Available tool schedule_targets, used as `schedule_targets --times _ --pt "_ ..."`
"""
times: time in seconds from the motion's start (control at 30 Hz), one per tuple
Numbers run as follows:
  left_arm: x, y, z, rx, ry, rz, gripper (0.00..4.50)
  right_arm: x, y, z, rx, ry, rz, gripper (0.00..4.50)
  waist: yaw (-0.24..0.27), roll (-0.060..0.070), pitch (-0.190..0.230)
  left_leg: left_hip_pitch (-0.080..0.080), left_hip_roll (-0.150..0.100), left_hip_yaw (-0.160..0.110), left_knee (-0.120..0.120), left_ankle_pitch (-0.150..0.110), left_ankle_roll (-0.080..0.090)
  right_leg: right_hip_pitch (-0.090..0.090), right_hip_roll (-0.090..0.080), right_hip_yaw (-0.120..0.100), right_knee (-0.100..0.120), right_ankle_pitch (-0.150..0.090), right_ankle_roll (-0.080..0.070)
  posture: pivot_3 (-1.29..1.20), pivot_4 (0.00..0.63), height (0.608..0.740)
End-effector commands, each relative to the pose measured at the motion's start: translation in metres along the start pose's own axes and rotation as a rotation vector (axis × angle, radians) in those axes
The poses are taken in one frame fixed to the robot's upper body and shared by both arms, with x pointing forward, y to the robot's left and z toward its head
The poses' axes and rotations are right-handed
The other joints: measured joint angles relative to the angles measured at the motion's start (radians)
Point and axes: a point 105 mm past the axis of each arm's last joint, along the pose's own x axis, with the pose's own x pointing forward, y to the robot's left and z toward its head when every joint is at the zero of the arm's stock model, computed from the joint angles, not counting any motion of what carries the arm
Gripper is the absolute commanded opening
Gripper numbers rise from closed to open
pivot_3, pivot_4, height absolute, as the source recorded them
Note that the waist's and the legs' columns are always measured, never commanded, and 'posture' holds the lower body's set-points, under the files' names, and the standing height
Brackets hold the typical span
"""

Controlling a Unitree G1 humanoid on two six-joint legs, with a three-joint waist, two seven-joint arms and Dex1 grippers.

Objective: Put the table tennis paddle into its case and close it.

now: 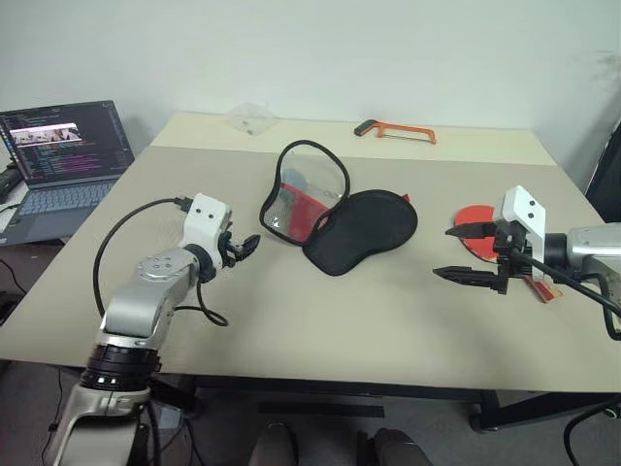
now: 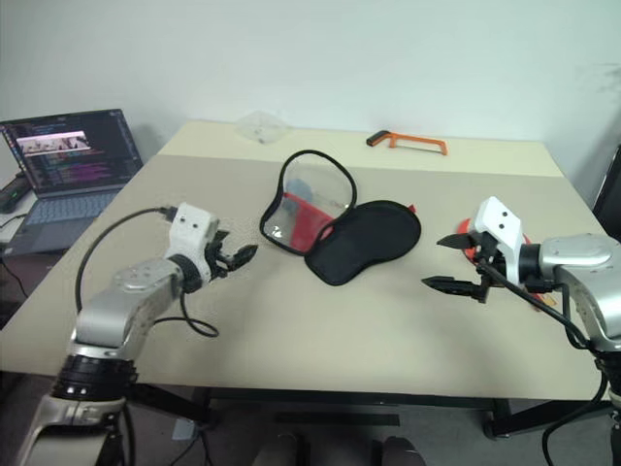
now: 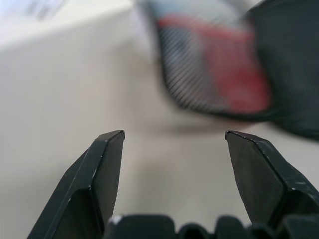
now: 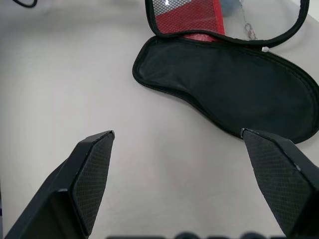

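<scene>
An open laptop (image 1: 63, 160), an orange hacksaw (image 1: 396, 129), a beige table (image 1: 291, 311).

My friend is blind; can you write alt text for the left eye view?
An unzipped red-and-black paddle case lies open mid-table between two open robot grippers, left and right. A red paddle rests behind the right one.
</scene>
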Motion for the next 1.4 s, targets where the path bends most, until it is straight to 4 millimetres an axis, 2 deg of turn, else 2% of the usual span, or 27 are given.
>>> schedule_targets --times 0.03,0.13,0.27,0.4,0.47,0.57,0.63,0.87,1.03,1.13,1.37,1.4 --pt "0.011 -0.026 0.023 0.108 -0.073 -0.177 3.5 -0.003 -0.001 0.01 -0.043 -0.026 -0.018 4.5 0.0 0.0 0.0 0.0 0.0 0.0 0.0 0.0 0.0 0.0 0.0 0.0 0.0 0.001 0.001 0.0 0.15 0.74" --pt "0.019 -0.038 0.022 0.116 -0.063 -0.261 3.5 -0.003 -0.002 0.01 -0.043 -0.025 -0.023 4.5 -0.003 0.0 0.0 0.0 0.0 0.0 0.0 0.0 0.0 -0.001 0.001 0.0 0.0 0.001 0.001 0.0 0.15 0.74" --pt "0.025 -0.081 0.02 0.167 -0.062 -0.535 3.5 -0.003 -0.003 0.011 -0.045 -0.027 -0.031 4.5 -0.006 0.0 0.0 0.0 0.001 0.0 -0.002 0.0 0.0 -0.002 0.001 0.0 0.001 0.0 0.001 0.0 0.15 0.74" --pt "0.03 -0.105 0.015 0.186 -0.035 -0.694 3.5 -0.003 -0.003 0.012 -0.047 -0.031 -0.037 4.5 -0.006 0.0 0.0 -0.001 0.001 0.0 -0.002 0.0 0.0 -0.002 0.002 0.0 0.001 0.0 0.001 0.0 0.15 0.74" --pt "0.037 -0.11 0.009 0.202 -0.009 -0.715 3.5 -0.004 -0.003 0.011 -0.047 -0.028 -0.041 4.5 -0.007 0.0 0.0 -0.001 0.001 0.0 -0.002 0.0 0.0 -0.002 0.002 0.0 0.001 0.0 0.001 0.0 0.15 0.74" --pt "0.053 -0.106 -0.001 0.257 0.045 -0.659 3.5 -0.006 -0.002 0.012 -0.047 -0.028 -0.048 4.5 -0.006 0.0 0.0 -0.001 0.001 0.0 -0.001 0.0 0.001 -0.002 0.002 0.0 0.001 0.0 0.001 0.0 0.15 0.74" --pt "0.062 -0.104 -0.001 0.252 0.049 -0.628 3.5 -0.008 -0.002 0.012 -0.046 -0.026 -0.056 4.5 -0.006 0.0 0.0 -0.001 0.001 0.0 -0.001 0.0 0.001 -0.002 0.002 0.0 0.001 0.0 0.002 0.0 0.15 0.74" --pt "0.078 -0.114 -0.008 0.259 0.083 -0.617 3.5 -0.009 -0.001 0.011 -0.044 -0.026 -0.065 4.5 -0.005 0.0 0.0 -0.007 0.001 -0.001 -0.001 0.0 0.001 -0.007 0.002 0.0 0.001 0.0 0.001 0.0 0.15 0.74" --pt "0.079 -0.128 -0.016 0.303 0.112 -0.657 3.5 -0.008 -0.002 0.011 -0.044 -0.027 -0.069 4.5 -0.005 0.0 0.0 -0.008 0.001 -0.001 0.0 0.0 0.001 -0.009 0.002 0.0 0.002 0.0 0.001 0.0 0.15 0.74" --pt "0.077 -0.132 -0.019 0.316 0.137 -0.673 2.64 -0.008 -0.002 0.011 -0.043 -0.026 -0.069 4.5 -0.005 0.0 0.0 -0.008 0.001 -0.001 0.0 0.0 0.001 -0.008 0.002 0.0 0.002 0.001 0.002 0.0 0.15 0.74" --pt "0.084 -0.144 -0.011 0.23 0.146 -0.63 0.17 -0.004 -0.003 0.013 -0.047 -0.033 -0.065 4.5 -0.004 0.001 0.0 -0.008 0.001 -0.001 0.002 0.0 0.001 -0.007 0.002 0.0 0.002 0.002 0.004 0.0 0.15 0.74" --pt "0.085 -0.146 -0.009 0.22 0.145 -0.625 0.03 -0.004 -0.003 0.014 -0.047 -0.034 -0.064 4.5 -0.003 0.001 0.0 -0.008 0.0 -0.002 0.003 0.0 0.001 -0.007 0.002 0.0 0.002 0.002 0.004 0.0 0.15 0.74"
